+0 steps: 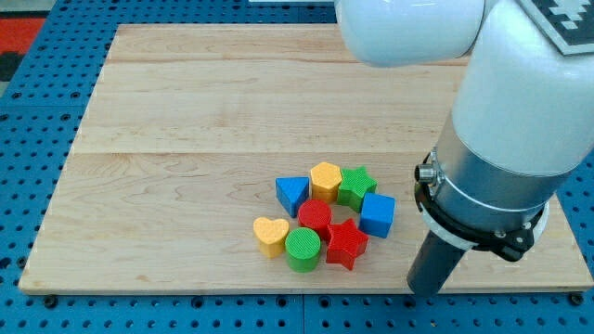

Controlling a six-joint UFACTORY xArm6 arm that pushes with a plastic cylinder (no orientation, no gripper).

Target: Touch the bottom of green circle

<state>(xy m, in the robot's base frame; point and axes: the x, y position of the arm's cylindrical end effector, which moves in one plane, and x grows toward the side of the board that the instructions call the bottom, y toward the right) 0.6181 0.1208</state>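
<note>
8 blocks are sitting huddled in 1 cluster on the lower middle of the wooden board point(186, 121), and the green circle point(303, 249) is lying at the cluster's bottom edge, nearest the view's bottom. Touching it on the view's left, the yellow heart point(270, 235) is resting slightly higher; on its right, the red star point(346, 243) is pressing close against it. Just above the green circle, the red block point(316, 217), roughly round or many-sided, is sitting in the cluster's middle. Farther up, the blue triangle point(291, 194) is lying at the upper left, the yellow hexagon-like block point(326, 179) is sitting at the top, and the green star point(356, 186) is lying beside it on the right. The blue cube point(377, 214) is closing the cluster on the view's right, touching the red star's upper side. My tip point(425, 289) is standing to the right of the whole group, near the board's bottom edge, lower than the green circle's bottom and apart from it, with the red star lying between them along the way. This arm is carrying no jaws, only the dark rod under a grey collar and a large white body filling the view's upper right. Around the board, a blue perforated surface point(28, 186) is showing.
</note>
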